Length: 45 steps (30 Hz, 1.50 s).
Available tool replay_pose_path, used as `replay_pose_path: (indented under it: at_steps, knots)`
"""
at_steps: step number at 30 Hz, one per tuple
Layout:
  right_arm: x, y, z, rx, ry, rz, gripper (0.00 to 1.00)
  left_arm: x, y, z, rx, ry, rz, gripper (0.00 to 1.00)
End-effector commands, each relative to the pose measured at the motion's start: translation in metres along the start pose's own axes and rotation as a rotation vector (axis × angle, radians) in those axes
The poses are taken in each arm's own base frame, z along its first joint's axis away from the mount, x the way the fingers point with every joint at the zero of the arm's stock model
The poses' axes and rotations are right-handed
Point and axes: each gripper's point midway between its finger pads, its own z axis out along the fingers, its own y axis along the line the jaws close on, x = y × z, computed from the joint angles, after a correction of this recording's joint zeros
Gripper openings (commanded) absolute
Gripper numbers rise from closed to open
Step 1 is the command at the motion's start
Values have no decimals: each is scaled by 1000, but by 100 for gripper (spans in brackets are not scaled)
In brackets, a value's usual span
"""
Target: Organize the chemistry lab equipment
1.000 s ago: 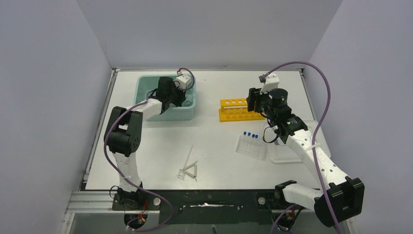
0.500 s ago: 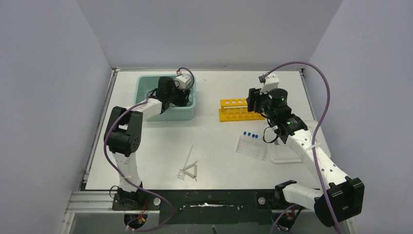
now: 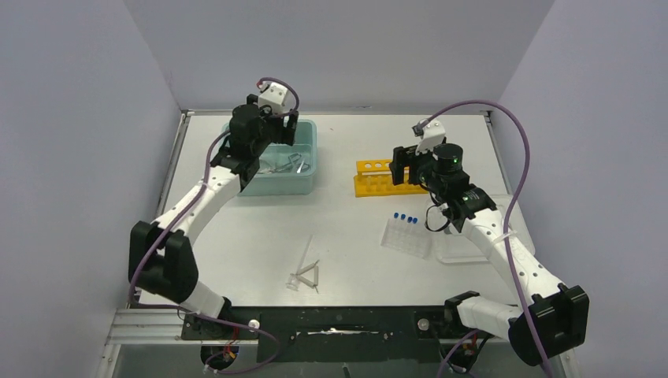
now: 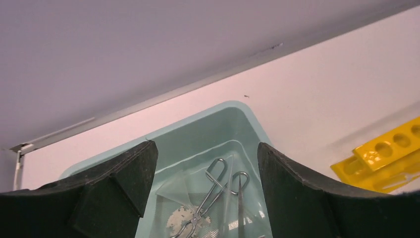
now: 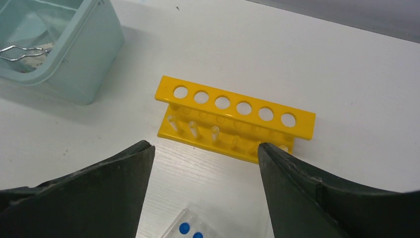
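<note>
My left gripper hangs open and empty above the teal tub. In the left wrist view its gripper frames the tub, where scissor-like forceps, thin tweezers and a clear funnel and a wire gauze with a white centre lie. My right gripper stands open over the yellow tube rack, holding nothing; the right wrist view shows its gripper just short of the rack. Blue-capped tubes lie in a clear packet. A clay triangle and a clear cylinder rest on the table near the front.
A translucent white lid lies right of the tube packet under the right forearm. The tub corner shows at the right wrist view's top left. Grey walls close in the table at the back and sides.
My left gripper has opened and risen out of the tub, the arm stretching up and back. My right gripper has opened wider and edged left over the rack.
</note>
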Motion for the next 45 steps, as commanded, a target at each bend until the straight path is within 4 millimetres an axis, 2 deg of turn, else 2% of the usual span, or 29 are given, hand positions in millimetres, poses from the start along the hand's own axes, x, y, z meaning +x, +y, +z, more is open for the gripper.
replay_pose_path:
  at_steps: [1,2,5,8,11,15,17,24,29,33,35,37,38,45]
  knots:
    - [0,14,5,-18,4,-71,79,-56,-14,-47,-127,-105,-27,73]
    - [1,15,6,-10,7,-67,79,-55,-25,-53,-138,-77,-24,71]
    - [3,19,11,-20,-5,-36,79,-23,-68,-68,-120,129,-12,68]
    - [5,16,18,3,3,-14,78,7,-111,-88,-94,205,-40,68]
    - [7,7,26,57,9,1,77,39,-133,-105,-111,241,-154,59]
    - [13,3,33,75,31,36,77,92,-126,-121,-207,331,-286,55]
    - [17,6,35,60,29,48,76,116,-131,-125,-193,386,-305,55]
    - [29,8,43,39,71,40,76,176,-150,-130,-171,552,-336,55]
    - [29,8,43,42,69,43,76,202,-160,-142,-130,649,-299,52]
    - [35,7,43,43,77,57,76,213,-167,-157,-92,699,-317,50]
    - [38,8,43,39,82,62,76,219,-171,-162,-71,722,-331,45]
    - [39,10,43,28,86,66,76,229,-172,-167,-78,748,-332,34]
    - [38,12,43,18,85,68,76,234,-170,-168,-88,759,-330,32]
    - [37,10,37,18,82,58,76,246,-173,-175,-100,813,-341,32]
